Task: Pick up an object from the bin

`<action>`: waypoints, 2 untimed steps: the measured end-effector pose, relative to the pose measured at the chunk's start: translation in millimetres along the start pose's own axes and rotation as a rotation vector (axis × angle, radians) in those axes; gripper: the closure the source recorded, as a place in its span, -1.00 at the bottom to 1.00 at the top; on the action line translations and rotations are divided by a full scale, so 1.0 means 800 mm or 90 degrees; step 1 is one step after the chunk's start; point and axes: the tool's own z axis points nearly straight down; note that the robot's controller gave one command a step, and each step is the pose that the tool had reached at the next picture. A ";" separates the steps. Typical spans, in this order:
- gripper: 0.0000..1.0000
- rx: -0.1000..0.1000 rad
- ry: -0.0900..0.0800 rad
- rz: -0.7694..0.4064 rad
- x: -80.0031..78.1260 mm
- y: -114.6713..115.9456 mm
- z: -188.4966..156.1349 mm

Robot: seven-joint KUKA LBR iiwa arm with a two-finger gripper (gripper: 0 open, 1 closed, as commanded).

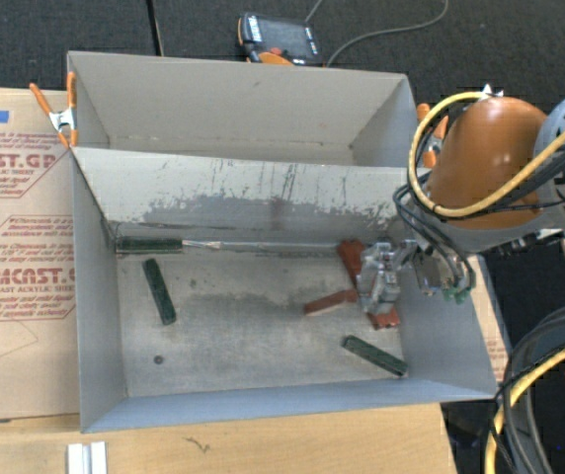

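My gripper is low over the right part of the bin floor, among red pieces. A short red block lies just behind it to the left. A flat red stick lies to its left on the floor. A small red piece sits right below the gripper, touching it or nearly so. In front of it lies a dark green stick, slanted, near the bin's front right corner.
Another dark green stick lies at the left of the floor. A third dark green stick lies at the left end of the foot of the back wall. The arm's orange cover and cables hang over the right rim.
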 end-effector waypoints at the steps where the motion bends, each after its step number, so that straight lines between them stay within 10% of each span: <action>1: -1.00 0.000 0.005 0.000 0.002 0.000 0.006; 2: -1.00 -0.002 0.010 -0.086 0.020 0.069 0.156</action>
